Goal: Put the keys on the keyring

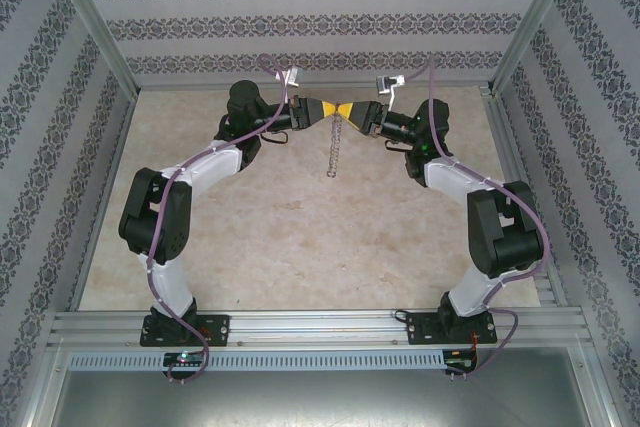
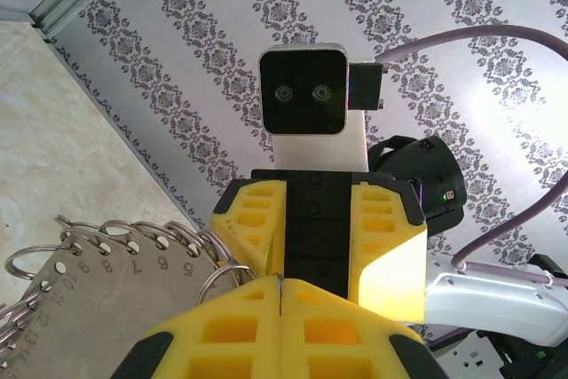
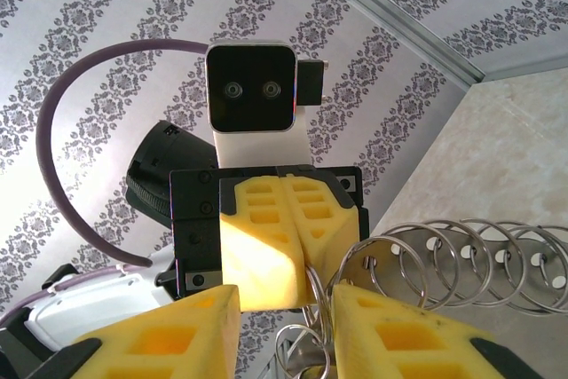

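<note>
The keyring (image 1: pixel 333 152) hangs edge-on between the two grippers, above the table. In the left wrist view it is a flat grey metal piece (image 2: pixel 89 281) with numbered holes and wire rings along its rim. My left gripper (image 2: pixel 281 288) is shut, with a thin wire ring of the keyring pinched between its yellow fingers. My right gripper (image 3: pixel 284 297) faces it tip to tip, its fingers (image 3: pixel 399 335) apart. Several rings (image 3: pixel 311 343) hang in the gap between them. More rings (image 3: pixel 461 255) fan out to the right. I cannot make out the keys.
The grippers meet high up near the patterned back wall (image 1: pixel 320 37). Below lies the beige table (image 1: pixel 300 247), with aluminium rails (image 1: pixel 320 327) along its near edge. Purple cables (image 1: pixel 180 247) run along both arms.
</note>
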